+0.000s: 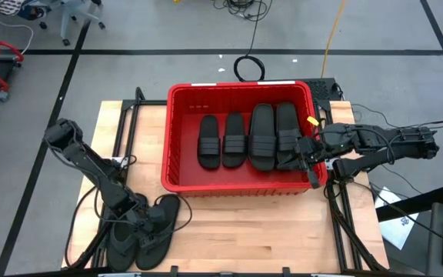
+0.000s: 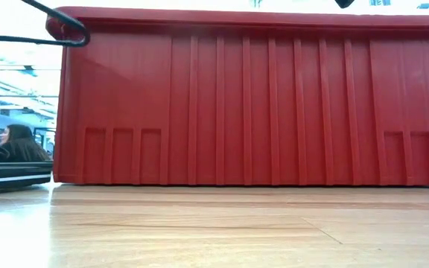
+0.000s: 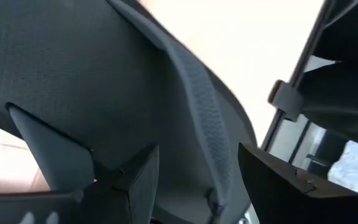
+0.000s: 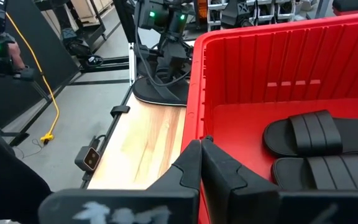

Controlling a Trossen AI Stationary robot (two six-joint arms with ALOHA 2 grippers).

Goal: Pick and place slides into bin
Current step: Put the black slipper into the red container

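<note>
Inspection of my station. Four matte black rubber band-strap slides [image 1: 246,140] lie side by side in the large red slotted plastic bin [image 1: 177,138], long axes running front to back.

My right tool [image 1: 311,150] hangs at the bin's right rim, fingers pressed together, holding nothing; its side appears served.

My left tool [image 1: 138,218] is down at the near left corner of the wooden table [image 1: 283,231], fingers apart and set about a black thong-strap slide [image 1: 160,228]. Whether they clamp it yet, I cannot tell. A second dark slide [image 1: 121,240] lies just beside it, on the side away from the bin.

Judgement: the left arm is the nearer one. The slide's long axis runs obliquely, heel angled toward the bin, which stands ahead and to the right of that tool.
</note>
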